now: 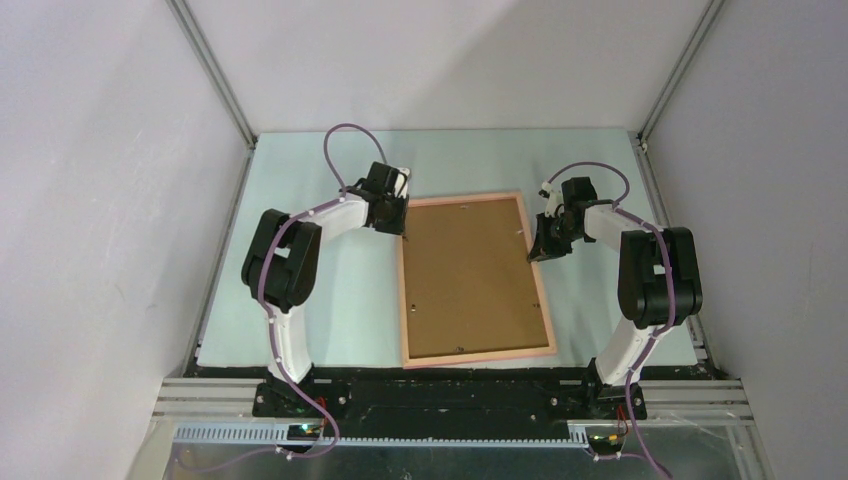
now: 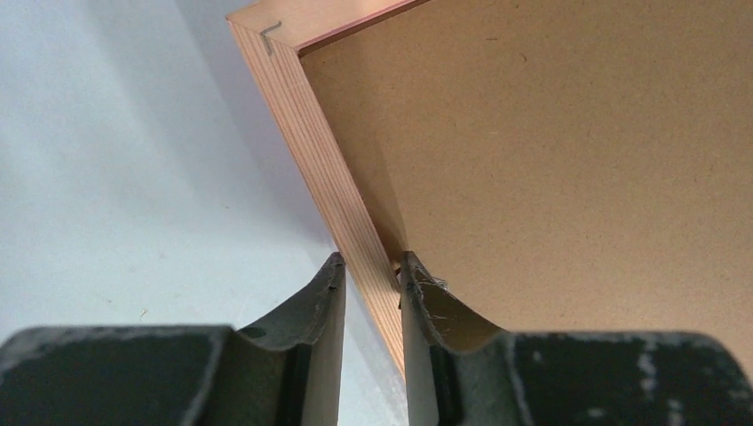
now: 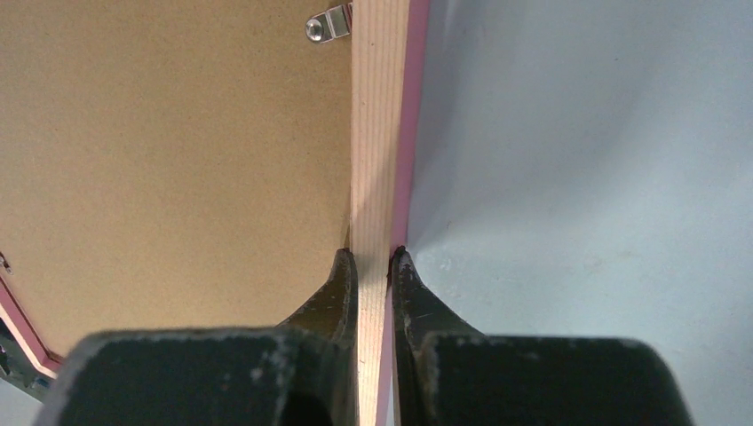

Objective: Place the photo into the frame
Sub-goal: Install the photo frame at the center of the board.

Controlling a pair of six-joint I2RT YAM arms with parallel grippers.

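Note:
The salmon-pink frame (image 1: 480,354) lies back-up on the table, with a brown backing board (image 1: 470,275) filling its opening. The photo is hidden. My left gripper (image 1: 403,228) is at the far end of the frame's left rail. In the left wrist view this gripper (image 2: 371,266) straddles the wooden rail (image 2: 311,133), both tips against its sides. My right gripper (image 1: 540,250) is at the right rail, far half. In the right wrist view it (image 3: 373,262) is shut on that rail (image 3: 377,133), one finger inside by the board, one outside.
A small metal clip (image 3: 328,25) sits on the rail's inner edge over the backing board (image 3: 160,160). The pale table (image 1: 330,300) is bordered by white walls and aluminium posts (image 1: 215,70). The frame's near edge lies close to the table's front edge.

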